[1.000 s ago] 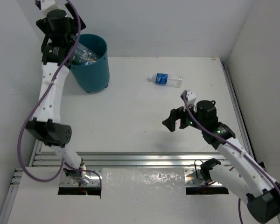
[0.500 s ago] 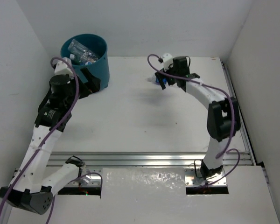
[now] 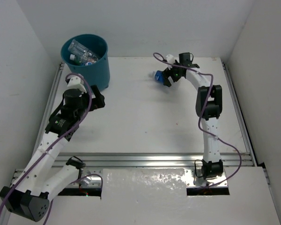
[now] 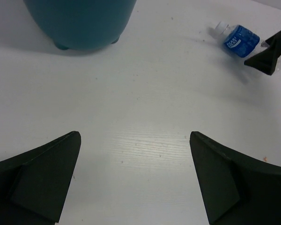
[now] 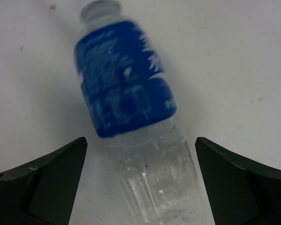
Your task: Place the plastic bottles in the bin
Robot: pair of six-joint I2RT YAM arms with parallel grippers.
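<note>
One plastic bottle (image 5: pixel 129 89), clear with a blue label and white cap, lies on the white table at the far middle (image 3: pixel 158 75), and also shows in the left wrist view (image 4: pixel 240 41). My right gripper (image 5: pixel 140 145) is open and straddles the bottle's clear lower body, with a gap on each side; from above it is seen reaching in from the right (image 3: pixel 166 78). The teal bin (image 3: pixel 90 70) stands at the far left with several bottles (image 3: pixel 82 52) inside. My left gripper (image 4: pixel 134 140) hangs open and empty over bare table just in front of the bin (image 4: pixel 79 23).
White walls close in the table on the left, back and right. Aluminium rails (image 3: pixel 145 159) run along the near edge, and a side rail (image 3: pixel 235 103) lines the right.
The left arm has pulled back from above the bin and come down in front of it. The right arm has stretched out to the far bottle, and its open fingers now flank it.
</note>
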